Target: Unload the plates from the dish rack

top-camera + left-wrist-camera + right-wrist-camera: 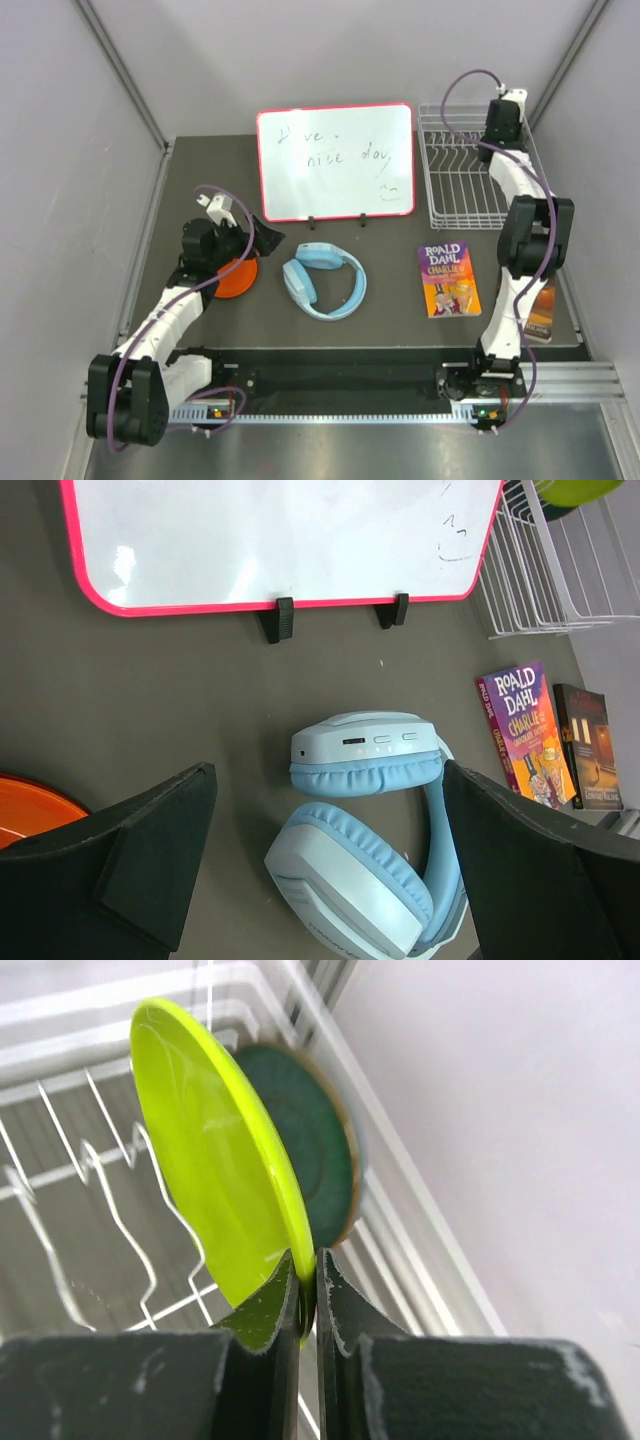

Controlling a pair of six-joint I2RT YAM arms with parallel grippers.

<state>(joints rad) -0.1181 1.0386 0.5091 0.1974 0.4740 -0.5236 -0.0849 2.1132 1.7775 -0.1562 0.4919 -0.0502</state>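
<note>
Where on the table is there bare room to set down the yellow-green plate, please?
Free: the table's back left corner beside the whiteboard; the gap between the headphones and the purple book; the strip in front of the headphones. Crowded: the right edge, with the second book under the right arm, and around the orange plate.

yellow-green plate, dark green plate, orange plate. the rack is white, headphones pale blue, book purple.
</note>
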